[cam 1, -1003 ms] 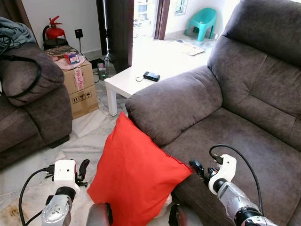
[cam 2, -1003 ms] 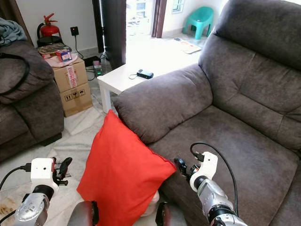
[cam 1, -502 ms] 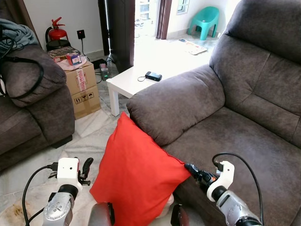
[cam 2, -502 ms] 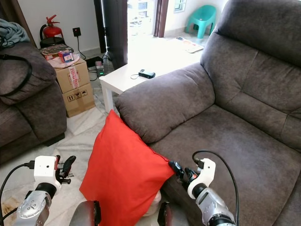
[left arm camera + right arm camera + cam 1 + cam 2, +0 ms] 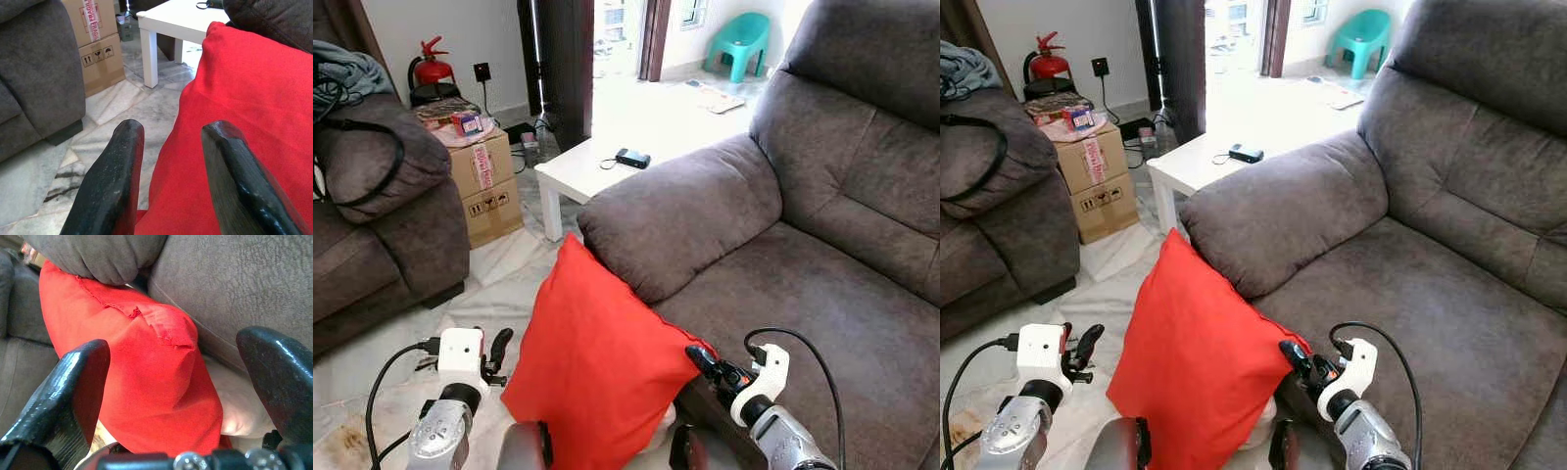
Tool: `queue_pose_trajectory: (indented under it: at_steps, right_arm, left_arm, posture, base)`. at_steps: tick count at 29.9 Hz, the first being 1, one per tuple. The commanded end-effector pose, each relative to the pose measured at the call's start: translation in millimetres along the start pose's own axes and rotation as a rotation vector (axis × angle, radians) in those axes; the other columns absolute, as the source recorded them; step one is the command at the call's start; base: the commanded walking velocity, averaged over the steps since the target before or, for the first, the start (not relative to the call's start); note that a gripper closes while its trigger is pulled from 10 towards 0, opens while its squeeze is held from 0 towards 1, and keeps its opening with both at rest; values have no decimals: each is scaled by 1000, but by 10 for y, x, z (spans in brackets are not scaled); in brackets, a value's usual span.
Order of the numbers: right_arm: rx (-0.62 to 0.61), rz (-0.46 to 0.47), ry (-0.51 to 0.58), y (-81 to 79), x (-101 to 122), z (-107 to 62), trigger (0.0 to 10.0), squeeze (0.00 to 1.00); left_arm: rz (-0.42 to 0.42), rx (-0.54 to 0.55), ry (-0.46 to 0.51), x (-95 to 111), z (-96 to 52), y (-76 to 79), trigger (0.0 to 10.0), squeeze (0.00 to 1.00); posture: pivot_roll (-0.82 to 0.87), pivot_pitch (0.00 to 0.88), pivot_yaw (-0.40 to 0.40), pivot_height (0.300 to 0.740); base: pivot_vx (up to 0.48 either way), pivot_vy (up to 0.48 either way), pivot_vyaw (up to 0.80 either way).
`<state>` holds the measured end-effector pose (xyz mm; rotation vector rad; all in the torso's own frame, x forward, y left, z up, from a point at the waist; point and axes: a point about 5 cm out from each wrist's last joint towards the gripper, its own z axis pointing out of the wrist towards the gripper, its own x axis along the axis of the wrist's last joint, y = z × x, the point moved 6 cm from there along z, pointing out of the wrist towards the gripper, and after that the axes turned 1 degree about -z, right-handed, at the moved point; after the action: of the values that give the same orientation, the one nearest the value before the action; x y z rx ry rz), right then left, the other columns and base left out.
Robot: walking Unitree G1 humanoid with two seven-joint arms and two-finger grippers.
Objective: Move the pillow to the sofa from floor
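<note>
The pillow [image 5: 597, 362] is not yet on the sofa [image 5: 822, 264]. It stands on edge on the floor [image 5: 499, 284], leaning against the sofa's front just below the armrest [image 5: 680, 220], with one corner level with the seat edge. Nothing of the move itself looks done; the work so far is only the approach.

The right pincer [image 5: 702, 362] sits at that upper corner of the pillow, right by the seat edge. In the right wrist view its fingers [image 5: 73, 387] are spread wide with the red corner between them, not clamped on it, so I judge it released and about to take hold.

The left pincer [image 5: 496, 348] hovers beside the pillow's other edge, above the floor. The left wrist view shows its fingers [image 5: 110, 176] apart, the red cloth lying by one of them; whether it touches I cannot tell. It grasps nothing.

Still left, as I judge it: close both pincers on the pillow, lift it clear of the floor, carry it over the seat edge and set it down on the cushion.
</note>
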<state>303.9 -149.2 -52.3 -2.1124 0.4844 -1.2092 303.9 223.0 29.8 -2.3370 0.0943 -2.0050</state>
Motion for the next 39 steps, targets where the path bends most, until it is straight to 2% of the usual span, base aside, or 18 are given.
queue_pose_trajectory:
  at_steps: [1,5,13,20,23,32,35,39]
  right_arm:
    - [8,-9,26,-42,82,38,10000,0]
    - [22,-46,1,-160,-1,114,10000,0]
    - [-9,-80,-2,-154,-26,131,10000,0]
    - [-37,-186,-29,-168,-91,152,10000,0]
    - [-98,-217,-21,-95,-79,139,10000,0]
    - [-127,-154,-48,-53,-180,119,10000,0]
    - [-182,-152,-76,38,-217,87,10000,0]
    - [-135,-64,-152,-12,-392,74,10000,0]
  left_arm:
    - [7,-22,8,47,35,69,10000,0]
    - [10,-26,24,95,41,107,10000,0]
    - [10,-27,32,115,21,127,10000,0]
    - [14,-17,41,132,-24,128,10000,0]
    - [14,-19,42,140,-40,148,10000,0]
    - [12,-20,36,125,-60,168,10000,0]
    - [9,-20,27,103,-93,180,10000,0]
    - [4,-24,12,69,-129,200,10000,0]
  posture:
    - [98,0,-104,593]
    - [116,0,-117,593]
    - [126,0,-127,593]
    - [139,0,-144,593]
    - [137,0,-145,593]
    - [144,0,-150,593]
    - [145,0,-152,593]
    - [154,0,-157,593]
  base:
    - [0,0,0]
    - [0,0,0]
    - [0,0,0]
    - [0,0,0]
    - [0,0,0]
    - [0,0,0]
    - [0,0,0]
    - [0,0,0]
